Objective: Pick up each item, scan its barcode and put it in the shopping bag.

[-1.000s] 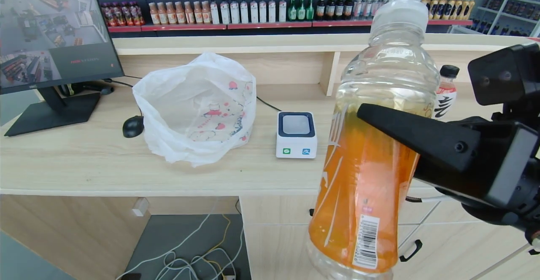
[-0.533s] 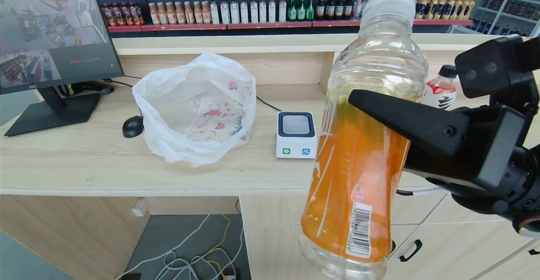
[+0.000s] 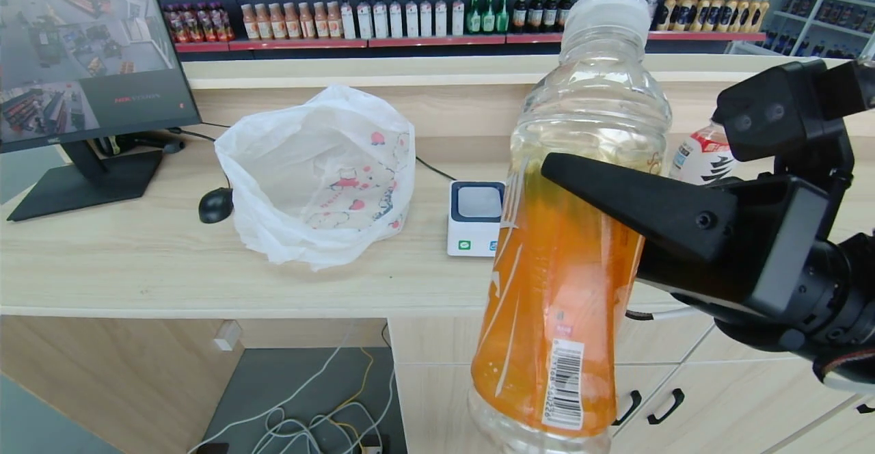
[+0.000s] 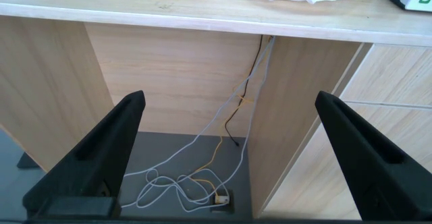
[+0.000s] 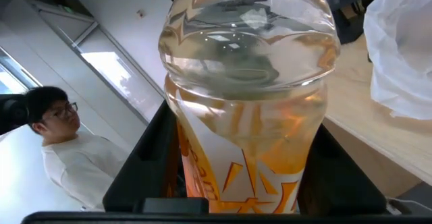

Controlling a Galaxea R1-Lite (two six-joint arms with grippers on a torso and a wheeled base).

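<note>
1. One clear bottle [image 3: 567, 249] of orange drink is hanging in the air close to the head camera, in front of the desk [image 3: 137, 269] edge. Its cap is up and it is leaning slightly toward the robot's right.
2. The right jaws are pinching the bottle around its middle, with one black finger [image 3: 636, 201] lying across its front.
3. A barcode [image 3: 564, 385] low on the bottle is facing the head camera.
4. A small white scanner [image 3: 475, 225] is sitting on the desk with its window facing up. In the head view the bottle is covering its right edge.
5. A white bag [image 3: 321, 174] is standing open on the desk, between a black mouse [image 3: 216, 205] and the scanner.
6. A second bottle [image 3: 701, 156] with a red and white label is showing farther back, partly behind the right arm.
7. The left jaws are spread wide and gripping nothing. They are hanging a little above the desk top's height, facing its wooden front and the cables [image 4: 196, 183] lying on the floor.
8. A monitor [image 3: 82, 50] is standing at the desk's far left, and a shelf [image 3: 410, 42] of drinks is running along the back wall.
</note>
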